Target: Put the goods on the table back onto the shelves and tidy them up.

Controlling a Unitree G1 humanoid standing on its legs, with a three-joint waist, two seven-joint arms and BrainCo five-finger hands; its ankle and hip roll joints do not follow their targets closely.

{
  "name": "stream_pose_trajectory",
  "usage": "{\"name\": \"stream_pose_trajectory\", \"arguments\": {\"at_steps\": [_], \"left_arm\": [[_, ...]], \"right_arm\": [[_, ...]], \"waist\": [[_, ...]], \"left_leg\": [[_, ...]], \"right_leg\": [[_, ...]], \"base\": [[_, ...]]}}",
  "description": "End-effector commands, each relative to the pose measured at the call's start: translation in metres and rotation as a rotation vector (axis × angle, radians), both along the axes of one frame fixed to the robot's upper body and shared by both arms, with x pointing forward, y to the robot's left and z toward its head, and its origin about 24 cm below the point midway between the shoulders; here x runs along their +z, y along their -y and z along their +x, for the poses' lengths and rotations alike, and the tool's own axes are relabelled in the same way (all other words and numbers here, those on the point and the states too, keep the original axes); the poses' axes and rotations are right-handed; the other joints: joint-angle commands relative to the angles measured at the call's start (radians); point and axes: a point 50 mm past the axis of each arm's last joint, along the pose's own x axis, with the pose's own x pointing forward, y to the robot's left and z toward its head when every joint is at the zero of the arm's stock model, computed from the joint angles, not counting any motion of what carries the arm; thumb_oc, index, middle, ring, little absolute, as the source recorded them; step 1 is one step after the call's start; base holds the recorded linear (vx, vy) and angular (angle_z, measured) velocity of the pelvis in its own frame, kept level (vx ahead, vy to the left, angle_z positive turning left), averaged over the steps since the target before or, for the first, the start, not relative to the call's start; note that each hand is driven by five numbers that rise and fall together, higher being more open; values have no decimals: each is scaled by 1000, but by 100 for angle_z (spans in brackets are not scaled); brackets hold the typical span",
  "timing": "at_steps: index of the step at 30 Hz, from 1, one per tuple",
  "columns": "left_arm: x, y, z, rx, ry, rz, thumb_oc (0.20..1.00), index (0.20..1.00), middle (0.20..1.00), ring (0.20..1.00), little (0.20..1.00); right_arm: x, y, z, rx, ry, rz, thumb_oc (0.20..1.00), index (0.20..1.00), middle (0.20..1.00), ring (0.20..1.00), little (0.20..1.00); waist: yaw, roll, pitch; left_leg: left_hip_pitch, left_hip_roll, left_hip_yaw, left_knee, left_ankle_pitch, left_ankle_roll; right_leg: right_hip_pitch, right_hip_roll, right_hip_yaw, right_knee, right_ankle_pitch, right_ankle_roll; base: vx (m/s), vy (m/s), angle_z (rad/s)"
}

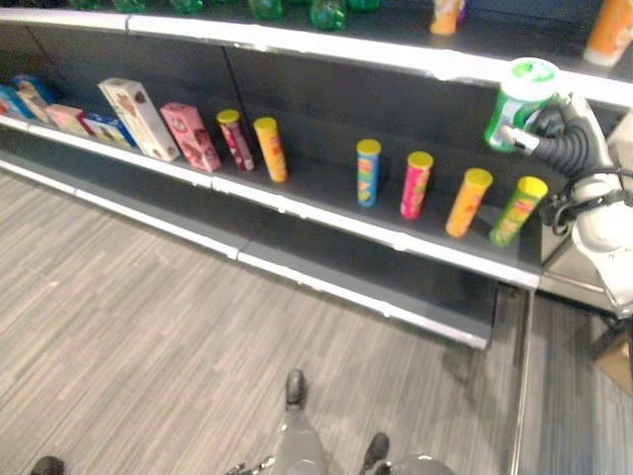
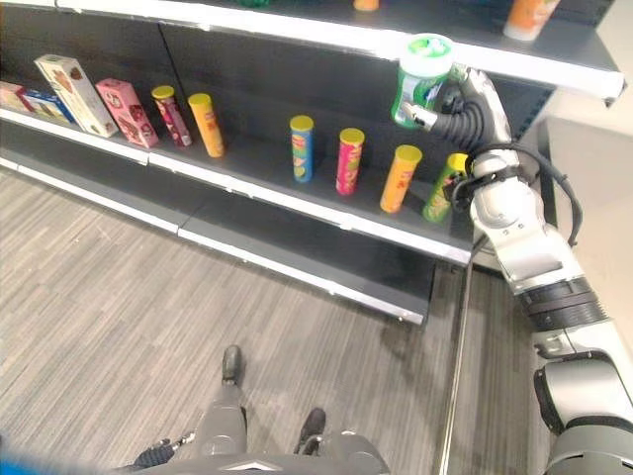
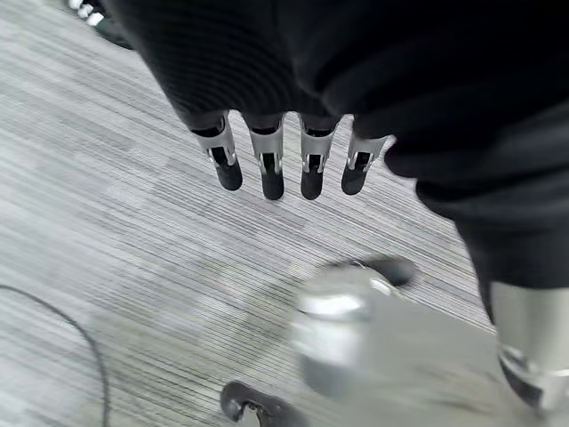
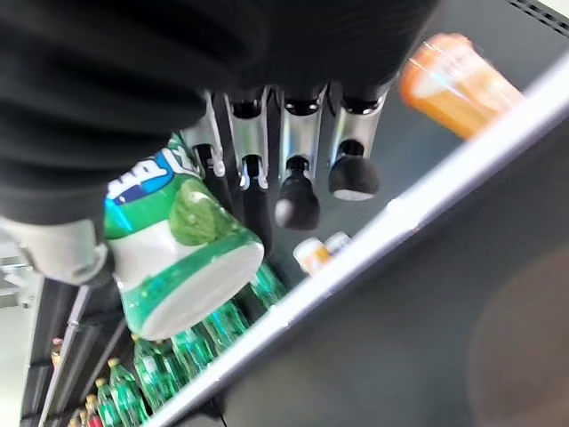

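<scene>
Left robot hand (image 3: 284,165) fingers straight over floor, right robot hand (image 2: 457,107) curled round green canister (image 2: 423,79) at upper shelf (image 2: 297,32)

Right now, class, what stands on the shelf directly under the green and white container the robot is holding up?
Under the green and white container in the right robot hand stand tall snack tubes: an orange tube and a green tube, partly covered by the arm.

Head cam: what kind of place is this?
Likely a shop aisle or mock store: long dark shelves stocked with snack tubes, boxes and green bottles.
</scene>
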Motion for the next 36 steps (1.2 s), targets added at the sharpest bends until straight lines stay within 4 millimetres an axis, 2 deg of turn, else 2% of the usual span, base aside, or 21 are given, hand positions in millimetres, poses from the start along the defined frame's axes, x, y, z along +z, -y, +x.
{"name": "stream_pose_trajectory", "arguments": {"at_steps": [1, 2, 3, 6, 7, 8, 10, 13, 14, 15, 17, 18, 19, 20, 22, 25, 28, 31, 32, 36], "left_arm": [[5, -22, -7, -12, -21, 72, 1000, 1000, 1000, 1000, 1000], [5, -22, -8, -10, -24, 72, 1000, 1000, 1000, 1000, 1000], [6, -25, -7, -8, -24, 85, 1000, 1000, 1000, 1000, 1000], [8, -32, -4, -26, -21, 112, 1000, 1000, 1000, 1000, 1000], [8, -32, -4, -26, -21, 112, 1000, 1000, 1000, 1000, 1000], [10, -33, 3, -45, -1, 126, 1000, 1000, 1000, 1000, 1000], [12, -34, 9, -49, 17, 132, 1000, 1000, 1000, 1000, 1000], [14, -36, 17, -63, 36, 144, 1000, 1000, 1000, 1000, 1000], [14, -37, 18, -67, 38, 149, 1000, 1000, 1000, 1000, 1000], [15, -37, 19, -68, 40, 149, 1000, 1000, 1000, 1000, 1000], [14, -35, 19, -74, 45, 136, 1000, 1000, 1000, 1000, 1000], [14, -35, 19, -74, 45, 136, 1000, 1000, 1000, 1000, 1000], [14, -34, 20, -80, 46, 132, 1000, 1000, 1000, 1000, 1000], [14, -34, 19, -86, 38, 138, 1000, 1000, 1000, 1000, 1000], [13, -33, 17, -66, 40, 126, 1000, 1000, 1000, 1000, 1000], [12, -31, 15, -69, 34, 124, 1000, 1000, 1000, 1000, 1000], [10, -29, 11, -65, 18, 117, 1000, 1000, 1000, 1000, 1000], [8, -27, 3, -74, -12, 112, 1000, 1000, 1000, 1000, 1000], [8, -26, 3, -73, -12, 111, 1000, 1000, 1000, 1000, 1000], [8, -29, 0, -70, -23, 116, 1000, 1000, 1000, 1000, 1000]], "right_arm": [[50, -8, -7, 50, 188, 47, 200, 200, 200, 200, 200], [51, -10, -6, 52, 185, 42, 200, 200, 200, 200, 200], [48, -11, -4, 51, 170, 49, 200, 200, 200, 200, 200], [46, -18, 0, 66, 164, 57, 200, 200, 200, 200, 200], [46, -18, 0, 67, 164, 57, 200, 200, 200, 200, 200], [50, -21, 2, 70, 177, 61, 200, 200, 200, 200, 200], [54, -24, 2, 79, 193, 72, 200, 200, 200, 200, 200], [64, -31, -2, 115, 238, 105, 200, 200, 200, 200, 200], [63, -32, -3, 130, 241, 124, 200, 200, 200, 200, 200], [64, -34, -6, 149, 248, 138, 200, 200, 200, 200, 200], [72, -42, -17, 229, 290, 174, 200, 200, 200, 200, 200], [72, -42, -17, 228, 290, 174, 200, 200, 200, 200, 200], [74, -43, -21, 245, 302, 178, 200, 200, 200, 200, 200], [75, -41, -26, 253, 314, 176, 200, 200, 200, 200, 200], [76, -39, -29, 244, 310, 133, 200, 200, 200, 200, 200], [74, -38, -26, 230, 292, 110, 200, 200, 200, 200, 200], [74, -38, -18, 202, 252, 62, 200, 200, 200, 200, 200], [69, -35, 1, 149, 167, 38, 200, 200, 200, 200, 200], [69, -35, 2, 151, 167, 37, 200, 200, 200, 200, 200], [74, -34, 24, 78, 97, -6, 200, 200, 200, 200, 200]], "waist": [[20, -39, -34], [22, -39, -41], [28, -56, -62], [30, -76, -78], [33, -77, -79], [27, -83, -84], [23, -82, -81], [-2, -69, -62], [-11, -63, -58], [-16, -62, -57], [-29, -54, -63], [-29, -54, -63], [-33, -53, -64], [-50, -61, -53], [-49, -79, -55], [-45, -92, -68], [-37, -102, -87], [-24, -108, -103], [-25, -107, -103], [-9, -111, -111]], "left_leg": [[89, -97, 27, 10, 112, 35], [101, -98, 29, 10, 123, 35], [130, -109, 38, 24, 123, 53], [174, -135, 66, 30, 87, 92], [175, -136, 70, 30, 86, 93], [200, -150, 86, 28, 61, 115], [217, -158, 98, 28, 47, 126], [262, -171, 115, 26, 17, 155], [281, -172, 125, 21, 5, 159], [294, -174, 132, 17, -5, 159], [315, -168, 145, 10, -33, 150], [315, -168, 144, 10, -33, 150], [318, -167, 143, 10, -40, 147], [326, -172, 131, 14, -48, 142], [340, -176, 136, 12, -49, 141], [344, -175, 140, 10, -52, 134], [347, -167, 130, 10, -55, 125], [352, -157, 123, 10, -52, 112], [352, -157, 122, 10, -52, 112], [351, -148, 112, 10, -44, 99]], "right_leg": [[193, -90, 130, -193, 17, 95], [207, -97, 141, -193, 15, 96], [233, -121, 164, -193, 14, 107], [209, -165, 191, -109, 18, 128], [207, -167, 194, -105, 16, 129], [176, -186, 199, -31, 19, 148], [142, -198, 205, 30, 25, 160], [47, -224, 210, 214, 80, 173], [23, -240, 194, 248, 104, 176], [9, -256, 176, 247, 113, 173], [2, -282, 109, 114, 113, 161], [3, -282, 109, 113, 114, 161], [-2, -284, 100, 49, 127, 164], [-10, -268, 151, -57, 151, 181], [-11, -254, 211, -87, 169, 189], [19, -249, 208, -135, 177, 188], [56, -240, 193, -173, 178, 184], [91, -227, 169, -188, 161, 176], [91, -227, 168, -188, 161, 176], [109, -219, 141, -188, 144, 166]], "base": [[481, 228, -60], [504, 300, -56], [451, 293, -46], [294, 234, -69], [203, 226, -70], [180, 225, -56], [138, 192, -24], [72, 174, -19], [86, 153, 2], [138, 109, 16], [127, 30, -15], [69, -29, -25], [94, -84, -17], [117, -92, -9], [99, -74, 9], [78, -66, 19], [72, -91, 21], [60, -78, 21], [70, -103, 19], [47, -85, 24]]}}
